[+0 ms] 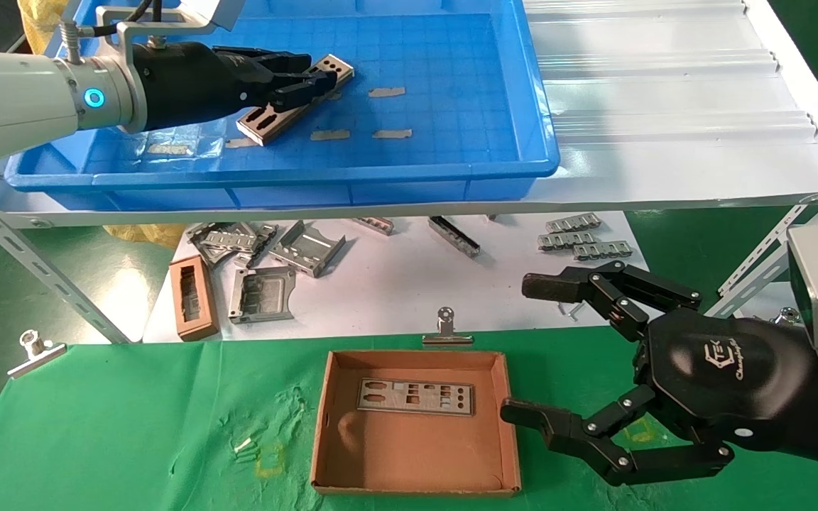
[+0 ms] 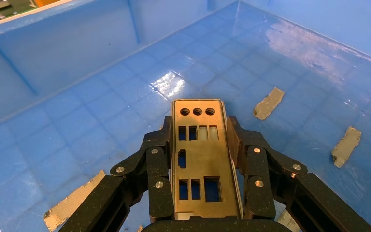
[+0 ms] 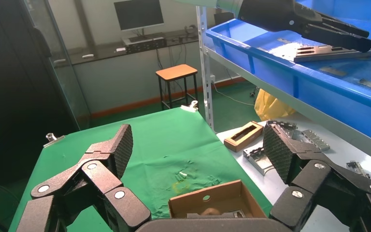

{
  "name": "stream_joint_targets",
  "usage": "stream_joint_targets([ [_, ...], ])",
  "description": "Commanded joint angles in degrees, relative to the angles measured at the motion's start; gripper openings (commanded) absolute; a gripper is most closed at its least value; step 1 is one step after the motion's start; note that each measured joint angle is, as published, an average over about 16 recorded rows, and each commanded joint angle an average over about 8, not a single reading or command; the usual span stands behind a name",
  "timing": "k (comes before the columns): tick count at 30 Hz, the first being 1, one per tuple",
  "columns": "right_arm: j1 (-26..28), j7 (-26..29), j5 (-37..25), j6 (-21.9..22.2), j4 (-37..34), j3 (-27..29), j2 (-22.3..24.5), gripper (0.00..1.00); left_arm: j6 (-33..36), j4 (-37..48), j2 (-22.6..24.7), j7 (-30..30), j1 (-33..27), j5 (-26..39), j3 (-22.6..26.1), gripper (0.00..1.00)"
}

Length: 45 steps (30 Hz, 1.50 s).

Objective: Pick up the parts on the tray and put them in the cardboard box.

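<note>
The left claw (image 1: 302, 81) is reaching into the blue tray (image 1: 409, 177) on the upper shelf and pinching a silver plate (image 2: 199, 159) by its long edges, one finger (image 2: 157, 174) on each side. In the head view the plate looks tilted, its near end low by the tray floor, so the pick-up step appears to be in hand. A few torn tape strips (image 1: 388, 91) are lying on the tray floor nearby. One plate (image 1: 416, 396) is already lying flat in the cardboard box (image 1: 324, 433) on the green surface below. The right claw (image 1: 533, 355) is hanging spread wide and empty just beside the box. Next, the left arm likely needs to lift clear of the rim and carry the plate down over the box.
</note>
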Motion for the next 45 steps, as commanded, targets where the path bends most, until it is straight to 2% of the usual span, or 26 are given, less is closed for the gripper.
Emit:
stream_joint_targets([
  [1, 0.0, 0.0, 0.0, 0.0, 0.0, 0.0, 0.0, 1.0, -0.1, 0.0, 0.0, 0.1, 0.0, 0.0, 0.0, 0.0],
  [11, 0.0, 0.0, 0.0, 0.0, 0.0, 0.0, 0.0, 1.0, 1.1, -0.8, -1.1, 0.1, -2.0, -1.5, -1.0, 0.0],
  [20, 0.0, 0.0, 0.0, 0.0, 0.0, 0.0, 0.0, 1.0, 6.7, -1.5, -3.0, 0.3, -3.7, -2.9, -2.0, 0.0],
  [25, 0.0, 0.0, 0.0, 0.0, 0.0, 0.0, 0.0, 1.0, 14.1, -2.2, -4.7, 0.6, -4.1, -3.7, -2.5, 0.0],
  [32, 0.0, 0.0, 0.0, 0.0, 0.0, 0.0, 0.0, 1.0, 30.6, -4.1, -7.3, 1.6, -3.6, -5.3, -3.2, 0.0],
  [35, 0.0, 0.0, 0.0, 0.0, 0.0, 0.0, 0.0, 1.0, 35.0, -5.6, -8.0, 2.0, -2.9, -6.0, -3.3, 0.0],
  [40, 0.0, 0.0, 0.0, 0.0, 0.0, 0.0, 0.0, 1.0, 36.8, -13.6, -9.4, 0.6, 0.7, -9.0, -2.0, 0.0],
  [45, 0.0, 0.0, 0.0, 0.0, 0.0, 0.0, 0.0, 1.0, 36.9, -31.9, -14.1, -4.1, 7.7, -16.8, 3.1, 0.0],
])
